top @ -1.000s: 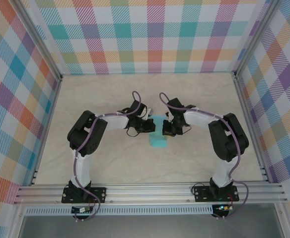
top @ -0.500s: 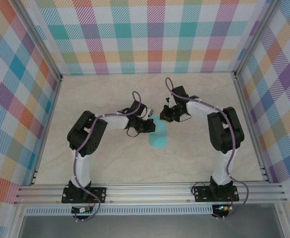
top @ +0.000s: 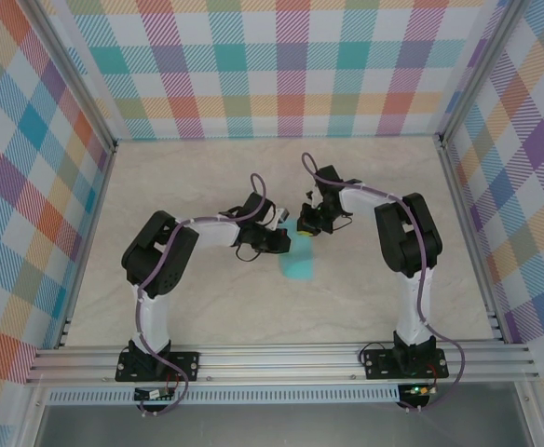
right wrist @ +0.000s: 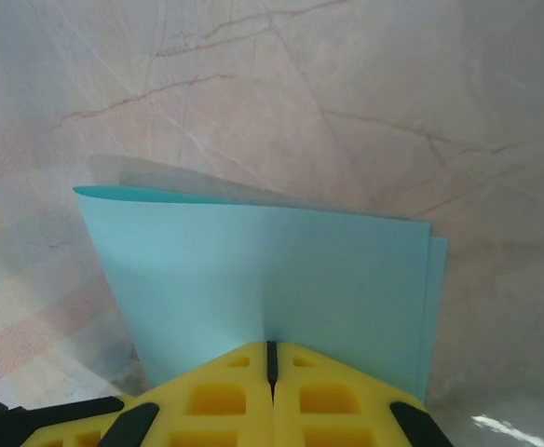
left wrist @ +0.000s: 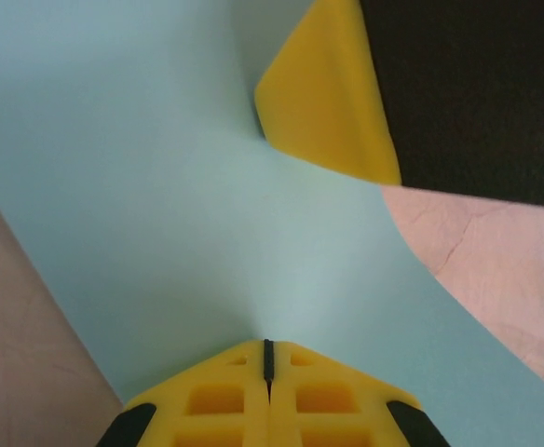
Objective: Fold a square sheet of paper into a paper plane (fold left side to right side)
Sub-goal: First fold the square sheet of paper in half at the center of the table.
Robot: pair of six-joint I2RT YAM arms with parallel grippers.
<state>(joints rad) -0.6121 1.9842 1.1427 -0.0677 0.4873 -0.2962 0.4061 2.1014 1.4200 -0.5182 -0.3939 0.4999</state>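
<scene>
The square sheet of paper point(top: 298, 264), plain light turquoise, lies folded in half near the table's middle. In the right wrist view its two layers point(right wrist: 281, 270) show slightly offset at the right edge, and the upper layer lifts a little at the left. My left gripper point(top: 287, 241) is shut, its yellow tips point(left wrist: 267, 358) pressed against the paper point(left wrist: 160, 186) from the left. My right gripper point(top: 306, 227) is shut too, tips point(right wrist: 272, 358) down on the sheet's far end. One yellow right fingertip point(left wrist: 328, 93) shows in the left wrist view, touching the paper. No paper plane shape shows.
The marble-patterned tabletop point(top: 207, 186) is walled by multicoloured plaid panels point(top: 281, 65) at the back and both sides. An aluminium rail point(top: 281, 358) with both arm bases runs along the near edge. Both forearms meet over the table's middle.
My right gripper moved from the paper's right side to its far end, and its arm swung inward. The left gripper stayed on the paper.
</scene>
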